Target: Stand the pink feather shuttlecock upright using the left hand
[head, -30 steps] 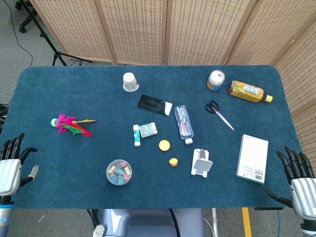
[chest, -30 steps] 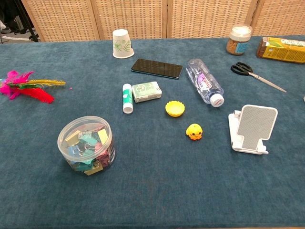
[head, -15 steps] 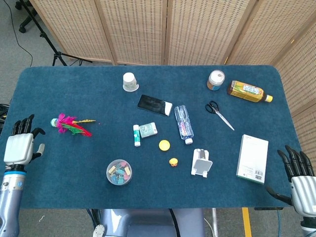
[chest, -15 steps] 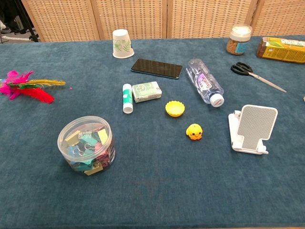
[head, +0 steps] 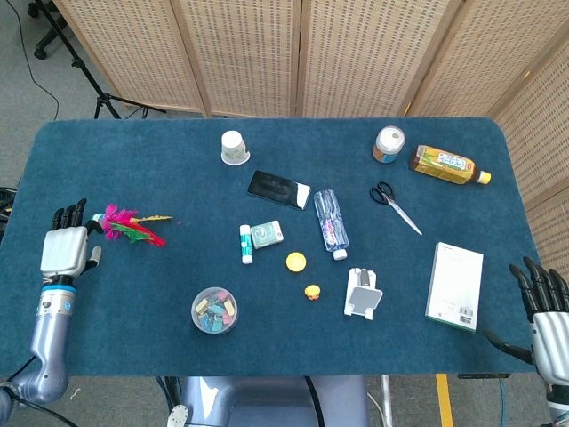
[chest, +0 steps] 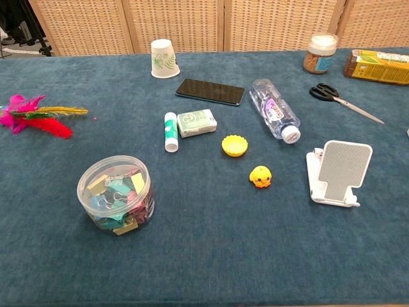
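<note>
The pink feather shuttlecock [head: 126,226] lies on its side at the left of the blue table, its base pointing left and its red, pink and yellow feathers pointing right; the chest view shows the shuttlecock [chest: 35,116] at the far left. My left hand [head: 66,247] hovers just left of it and a little nearer me, fingers straight and apart, holding nothing. My right hand [head: 547,307] sits off the table's near right corner, fingers spread and empty. Neither hand shows in the chest view.
A clear tub of clips [head: 214,310] stands near the front edge. A glue stick [head: 245,244], small green box [head: 266,234], phone [head: 278,189], paper cup [head: 234,148], water bottle [head: 330,221], scissors [head: 395,206] and white box [head: 455,286] lie further right.
My left hand has risen from the table's near left edge and moved forward and right, close to the shuttlecock's base. My right hand has barely moved. The shuttlecock has not moved.
</note>
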